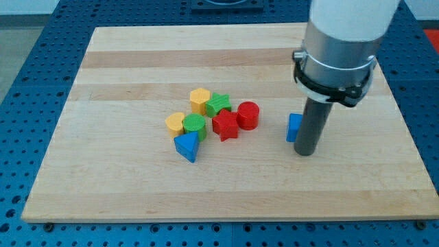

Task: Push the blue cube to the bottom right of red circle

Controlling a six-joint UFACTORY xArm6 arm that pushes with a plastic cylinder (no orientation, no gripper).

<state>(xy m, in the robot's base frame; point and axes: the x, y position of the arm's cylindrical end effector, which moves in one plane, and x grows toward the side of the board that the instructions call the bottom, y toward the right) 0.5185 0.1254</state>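
Blue triangle [186,146]: smooth wedge, nearest, at 7 o'clock of the cluster.
My tip [305,154]: plain dark rod end, nothing to open, holding nothing; touching the blue cube at its 4 o'clock.
Blue cube [293,127]: matte, partly hidden by the rod; facing and long axis unclear; 3 o'clock of the red circle, apart.
Red circle [247,115]: short cylinder.
Red star [225,125]: beside it.
Board [123,62]: pale wood, striped grain.
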